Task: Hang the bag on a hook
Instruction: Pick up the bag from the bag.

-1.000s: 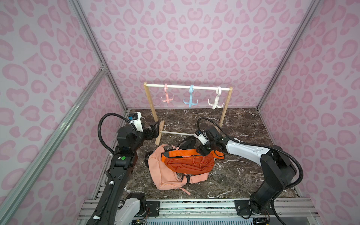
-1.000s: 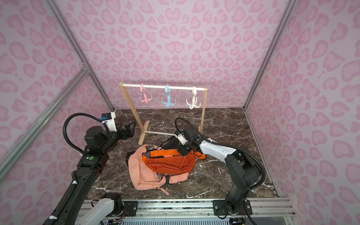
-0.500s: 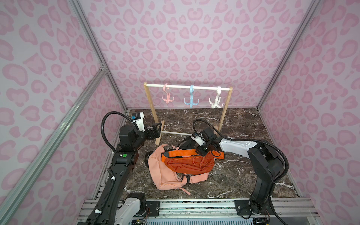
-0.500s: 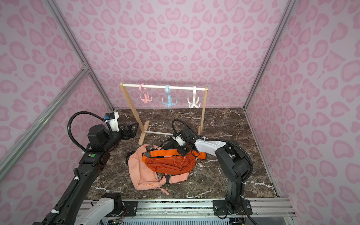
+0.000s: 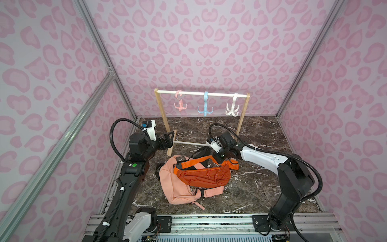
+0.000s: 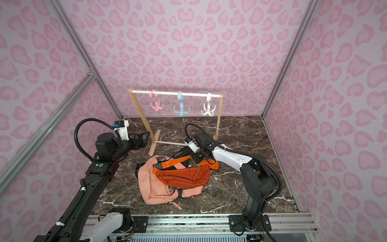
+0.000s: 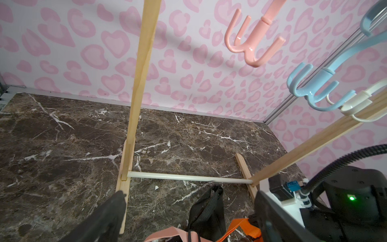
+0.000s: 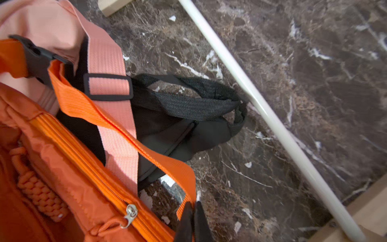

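An orange bag [image 5: 203, 176] lies on the marble floor, on top of a salmon-pink bag [image 5: 173, 188], in both top views. My right gripper [image 5: 218, 160] is down at the orange bag's back right corner. In the right wrist view that gripper [image 8: 192, 206] is shut, with the edge of the orange strap [image 8: 167, 165] pinched between its tips. My left gripper [image 5: 169, 139] hovers open by the rack's left foot and holds nothing [image 7: 189, 194]. Pink [image 5: 179, 104], blue [image 5: 205, 108] and white [image 5: 232, 109] hooks hang from the rack's rail.
A black bag [image 5: 201, 152] lies behind the orange one, its strap [image 8: 199, 104] against the rack's low white crossbar [image 8: 270, 117]. The wooden rack [image 5: 162, 113] stands at the back of the floor. Pink patterned walls enclose three sides.
My right gripper has closed on the orange strap, and its arm has barely moved. The left arm has barely moved and stays open.
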